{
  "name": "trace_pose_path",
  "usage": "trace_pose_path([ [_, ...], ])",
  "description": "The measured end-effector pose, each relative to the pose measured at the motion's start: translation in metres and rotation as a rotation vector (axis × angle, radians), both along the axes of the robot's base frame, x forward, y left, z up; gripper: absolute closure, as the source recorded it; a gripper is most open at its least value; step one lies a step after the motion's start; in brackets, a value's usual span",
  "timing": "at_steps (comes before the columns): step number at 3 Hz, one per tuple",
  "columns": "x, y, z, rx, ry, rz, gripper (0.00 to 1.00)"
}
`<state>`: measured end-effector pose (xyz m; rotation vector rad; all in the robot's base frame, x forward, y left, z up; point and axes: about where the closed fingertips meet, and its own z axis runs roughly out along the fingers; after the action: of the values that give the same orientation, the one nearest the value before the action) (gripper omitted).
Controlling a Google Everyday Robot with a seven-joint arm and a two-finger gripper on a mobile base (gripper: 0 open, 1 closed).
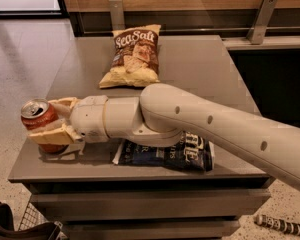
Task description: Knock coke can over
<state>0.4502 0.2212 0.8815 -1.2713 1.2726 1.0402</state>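
The coke can, red with a silver top, stands at the left front corner of the grey table, leaning slightly left. My gripper reaches in from the right and its two tan fingers sit on either side of the can, one in front and one behind. The fingers are closing around the can's body. The can's middle is hidden behind the front finger.
A yellow Sea Salt chip bag lies at the table's back middle. A dark blue chip bag lies under my forearm near the front edge. The can is close to the table's left edge. A wire basket sits on the floor.
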Motion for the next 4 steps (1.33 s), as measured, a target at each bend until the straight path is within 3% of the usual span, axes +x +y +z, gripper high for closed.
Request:
trace_pose_path([
  [1, -0.001, 0.002, 0.001, 0.0, -0.001, 0.004, 0.96],
  [2, -0.002, 0.002, 0.002, -0.008, -0.003, 0.005, 1.0],
  [3, 0.001, -0.004, 0.014, -0.086, -0.015, 0.001, 1.0],
  [4, 0.01, -0.021, 0.033, -0.23, -0.028, -0.01, 1.0],
])
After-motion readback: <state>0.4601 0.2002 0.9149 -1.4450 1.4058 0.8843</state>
